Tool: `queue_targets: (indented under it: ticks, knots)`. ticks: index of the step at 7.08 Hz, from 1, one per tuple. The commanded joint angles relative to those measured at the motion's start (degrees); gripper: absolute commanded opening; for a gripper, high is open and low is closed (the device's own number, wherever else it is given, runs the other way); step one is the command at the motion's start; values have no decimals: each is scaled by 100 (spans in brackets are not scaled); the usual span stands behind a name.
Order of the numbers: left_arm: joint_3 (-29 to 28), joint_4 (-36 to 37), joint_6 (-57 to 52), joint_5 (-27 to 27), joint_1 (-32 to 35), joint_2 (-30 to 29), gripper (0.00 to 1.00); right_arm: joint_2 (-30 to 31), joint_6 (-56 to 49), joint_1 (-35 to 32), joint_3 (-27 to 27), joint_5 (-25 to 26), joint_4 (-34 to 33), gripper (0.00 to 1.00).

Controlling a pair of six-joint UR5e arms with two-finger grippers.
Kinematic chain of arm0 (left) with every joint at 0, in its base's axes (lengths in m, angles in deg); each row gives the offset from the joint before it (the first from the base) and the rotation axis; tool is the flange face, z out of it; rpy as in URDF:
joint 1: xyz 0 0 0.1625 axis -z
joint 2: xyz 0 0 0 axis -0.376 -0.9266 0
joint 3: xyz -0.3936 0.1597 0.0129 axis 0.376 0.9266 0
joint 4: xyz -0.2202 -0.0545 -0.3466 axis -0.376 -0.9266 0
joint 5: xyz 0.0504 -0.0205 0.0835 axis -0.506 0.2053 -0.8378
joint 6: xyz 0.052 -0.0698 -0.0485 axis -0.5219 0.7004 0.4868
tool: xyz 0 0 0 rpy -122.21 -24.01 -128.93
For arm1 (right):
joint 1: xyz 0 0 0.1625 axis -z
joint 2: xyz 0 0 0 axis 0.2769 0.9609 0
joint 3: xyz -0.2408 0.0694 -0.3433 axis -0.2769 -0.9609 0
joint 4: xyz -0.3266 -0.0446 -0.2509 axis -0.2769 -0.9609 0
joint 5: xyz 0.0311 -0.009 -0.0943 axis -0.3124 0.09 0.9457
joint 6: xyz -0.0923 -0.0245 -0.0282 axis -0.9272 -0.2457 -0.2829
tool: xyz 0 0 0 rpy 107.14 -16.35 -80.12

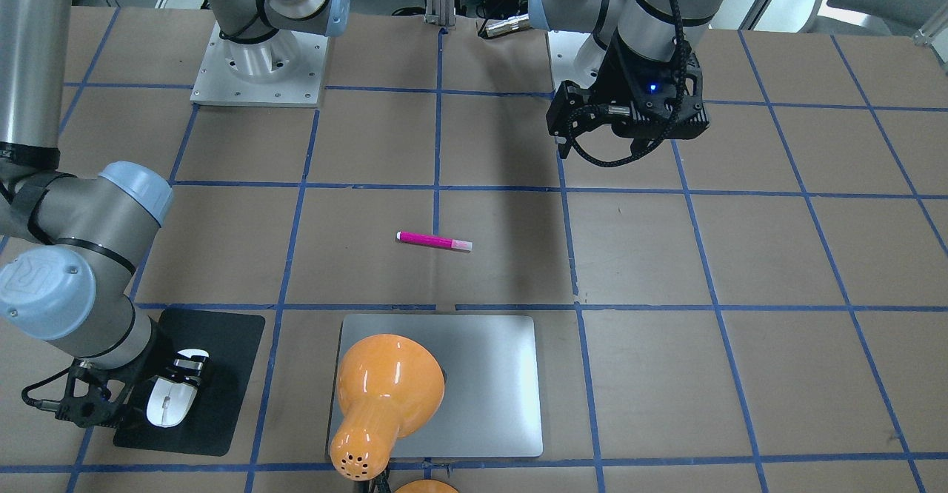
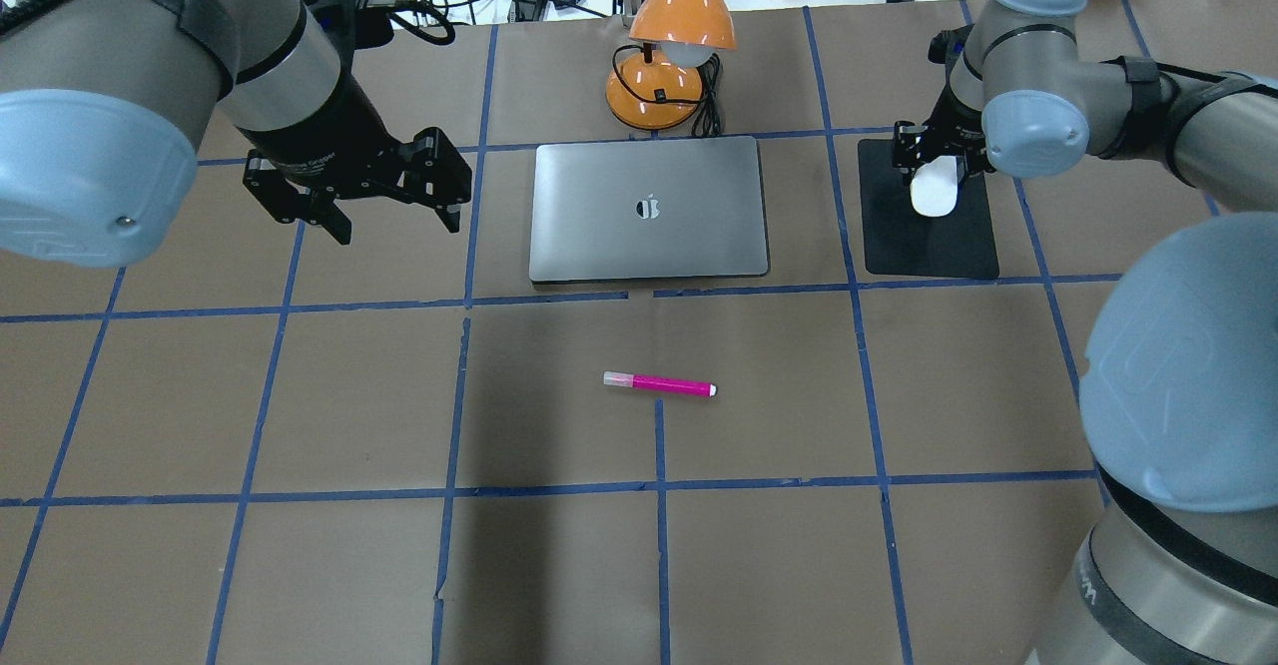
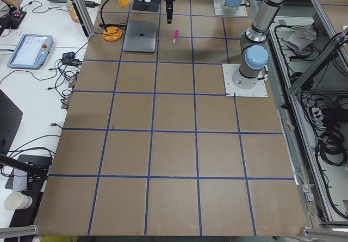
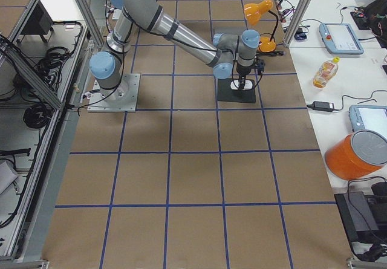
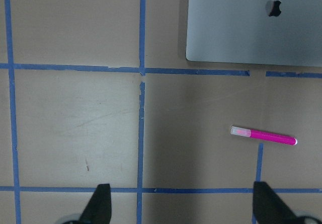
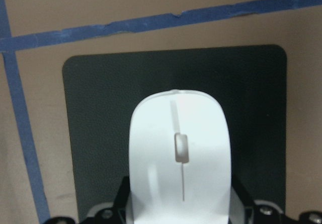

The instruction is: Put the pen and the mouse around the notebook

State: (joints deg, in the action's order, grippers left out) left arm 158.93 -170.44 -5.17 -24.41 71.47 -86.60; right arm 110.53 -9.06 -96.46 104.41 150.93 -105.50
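The magenta pen (image 2: 659, 384) lies flat on the brown table, a short way in front of the silver notebook (image 2: 649, 208), pale cap toward my left. The white mouse (image 6: 179, 148) is held just above a black mat (image 2: 929, 246) to the right of the notebook. My right gripper (image 2: 937, 171) is a little above the mat, its jaws against both sides of the mouse's rear. My left gripper (image 2: 359, 211) hangs open above the table left of the notebook, and its fingertips (image 5: 100, 204) frame bare table, with the pen (image 5: 263, 136) off to one side.
An orange desk lamp (image 2: 669, 46) stands just behind the notebook, its shade over the notebook's far edge. Blue tape lines grid the table. Cables and bottles lie beyond the far edge.
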Motion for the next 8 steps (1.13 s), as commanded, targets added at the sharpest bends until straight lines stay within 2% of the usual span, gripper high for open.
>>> queue_targets:
  ticks: [1, 2, 3, 6, 7, 8]
  knots:
    - [-10, -15, 0, -5, -3, 9, 100, -85, 20, -12, -5, -1, 17, 65]
    - [-10, -15, 0, -5, -4, 9, 100, -85, 20, -12, 21, 7, 0, 68]
    - [-1, -15, 0, -5, -4, 9, 100, -94, 12, -12, 30, -1, -26, 98]
    - [-10, -6, 0, -5, -3, 9, 100, 54, 12, -56, -31, -10, 53, 100]
    - [-1, -6, 0, -5, 5, 9, 100, 342, 12, -178, -40, -1, 296, 100]
    - [-1, -6, 0, -5, -3, 9, 100, 763, 12, -188, -40, -1, 864, 100]
